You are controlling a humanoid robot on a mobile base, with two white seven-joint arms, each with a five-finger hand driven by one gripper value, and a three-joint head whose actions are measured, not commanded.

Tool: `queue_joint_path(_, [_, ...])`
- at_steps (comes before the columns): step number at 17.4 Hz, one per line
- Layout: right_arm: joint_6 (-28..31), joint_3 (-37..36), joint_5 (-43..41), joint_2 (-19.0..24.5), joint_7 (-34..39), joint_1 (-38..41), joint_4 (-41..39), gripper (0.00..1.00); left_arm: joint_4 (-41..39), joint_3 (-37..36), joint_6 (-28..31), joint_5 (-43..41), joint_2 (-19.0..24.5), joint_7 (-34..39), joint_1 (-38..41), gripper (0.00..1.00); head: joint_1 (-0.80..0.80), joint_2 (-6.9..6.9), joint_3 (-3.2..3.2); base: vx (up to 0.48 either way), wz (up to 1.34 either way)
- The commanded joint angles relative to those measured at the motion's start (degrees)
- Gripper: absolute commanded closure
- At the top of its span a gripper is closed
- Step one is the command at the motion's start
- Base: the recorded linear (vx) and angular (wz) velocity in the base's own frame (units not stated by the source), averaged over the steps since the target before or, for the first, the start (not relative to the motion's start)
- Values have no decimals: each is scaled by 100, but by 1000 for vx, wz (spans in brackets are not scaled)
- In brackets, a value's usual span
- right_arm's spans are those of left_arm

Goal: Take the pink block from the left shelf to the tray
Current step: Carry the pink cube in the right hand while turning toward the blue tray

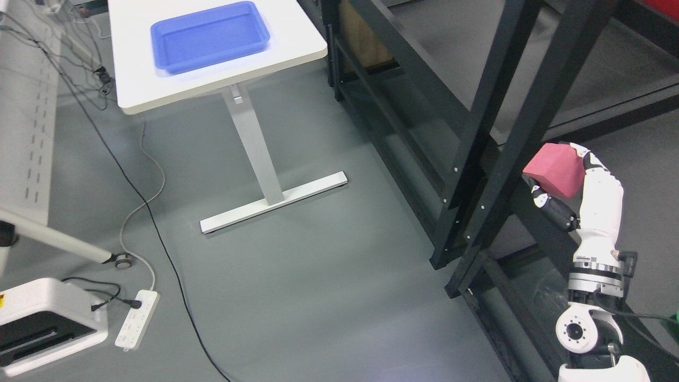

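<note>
block (551, 170), pink, is sitting in the right hand (575, 188) at the right side of the head view, just beside the black shelf (477, 127) frame and partly in front of one of its uprights. the hand is closing around it: white fingers (589, 156) are wrapping over the top right edge and a dark thumb (551, 207) is pressing from below, so the block is clamped between them, tilted with one corner pointing left. the arm is rising from the lower right corner, its wrist standing in front of the shelf's lower rail.

the blue tray (209, 34) is lying on the white table (159, 90) at the top left, well apart from the hand, close to the table's near edge. between them a wide stretch of grey floor (318, 276) is lying open. cables (154, 223) are trailing across the floor on the left towards a power strip (137, 318), and the table's foot (273, 204) is reaching out toward the shelf.
</note>
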Motion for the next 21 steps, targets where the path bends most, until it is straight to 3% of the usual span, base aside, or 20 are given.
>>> queue_joint_path(1, [-4,-12,8,-75,-3,149,-15,98,0,0,-4,-9,100,5,53,0,0,0,0,-118,450])
queue_joint_path(21, [-40,14,8,-75,6,202,-6,98,0,0,-4,-9,100,5,53,0,0,0,0,-73,396])
